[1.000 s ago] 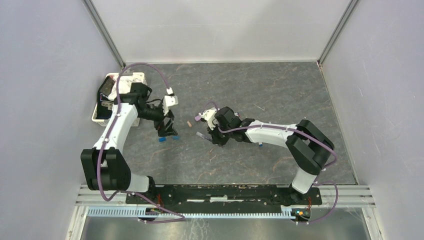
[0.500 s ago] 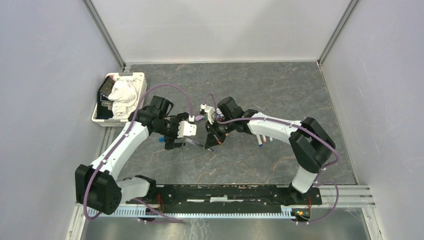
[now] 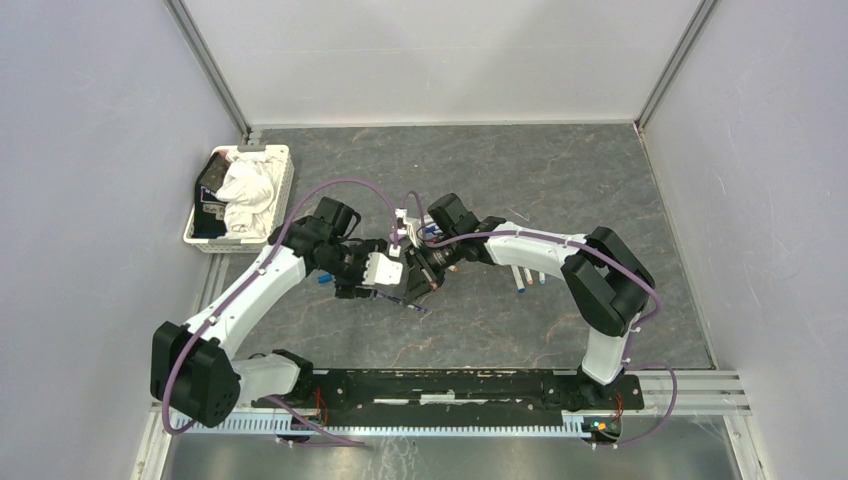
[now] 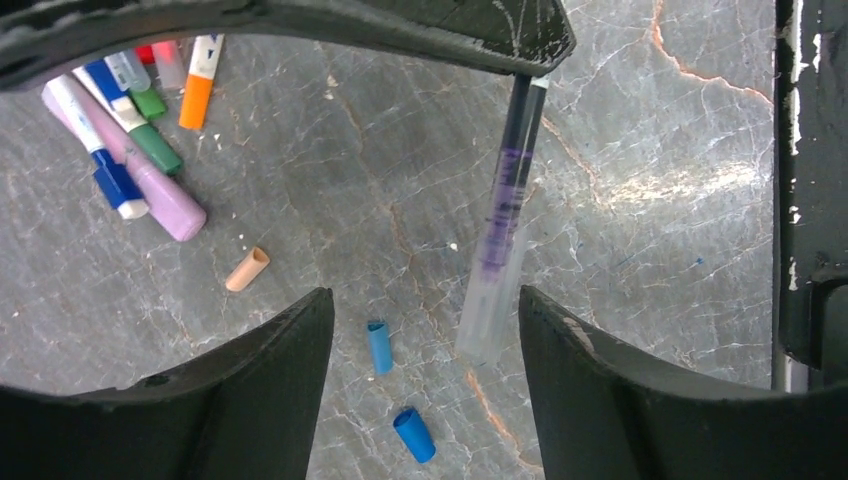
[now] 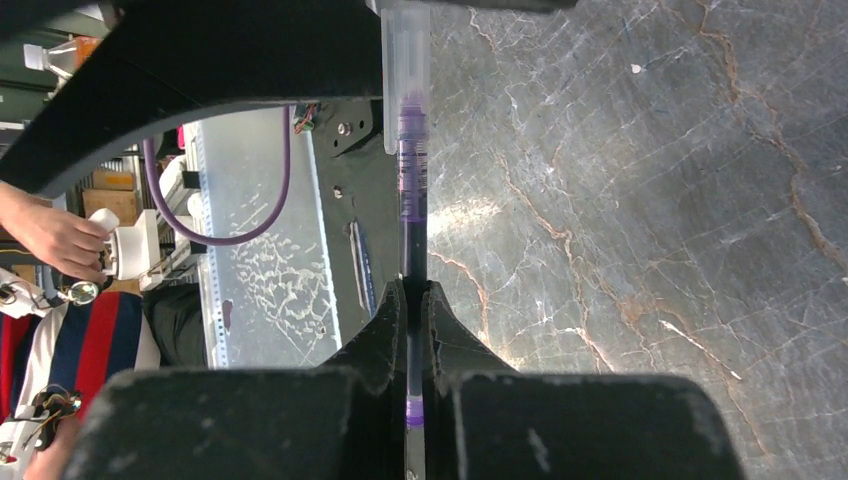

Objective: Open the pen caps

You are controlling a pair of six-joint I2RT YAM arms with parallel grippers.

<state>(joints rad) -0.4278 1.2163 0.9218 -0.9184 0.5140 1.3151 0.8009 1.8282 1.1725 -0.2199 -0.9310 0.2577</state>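
**Capped purple pen held between two end effectors**

The right end effector [image 5: 415,295] is clamped tight on the dark barrel of a purple pen [image 5: 412,190], its fingers pressed to both sides. The pen sticks straight out past the fingertips and hangs above the surface [image 4: 650,150]. A clear cap [image 4: 490,310] sits on the pen's far end, with purple showing through it.

The left end effector [image 4: 422,300] faces the right one at the middle of the surface. Its jaws stand well apart, with a visible gap on each side of the clear cap, which lies between the fingers [image 4: 250,390] nearer the right-hand one. It has hold of nothing.

Loose caps lie on the surface below. Two blue caps [image 4: 379,347] rest close together and a tan cap [image 4: 247,269] lies to one side. Further off, a cluster of pens [image 4: 130,160] in blue, green, orange and pink lies touching one another.

In the top view, a white basket [image 3: 285,170] holding a crumpled cloth [image 3: 248,190] stands at the far left edge, right beside the left arm.
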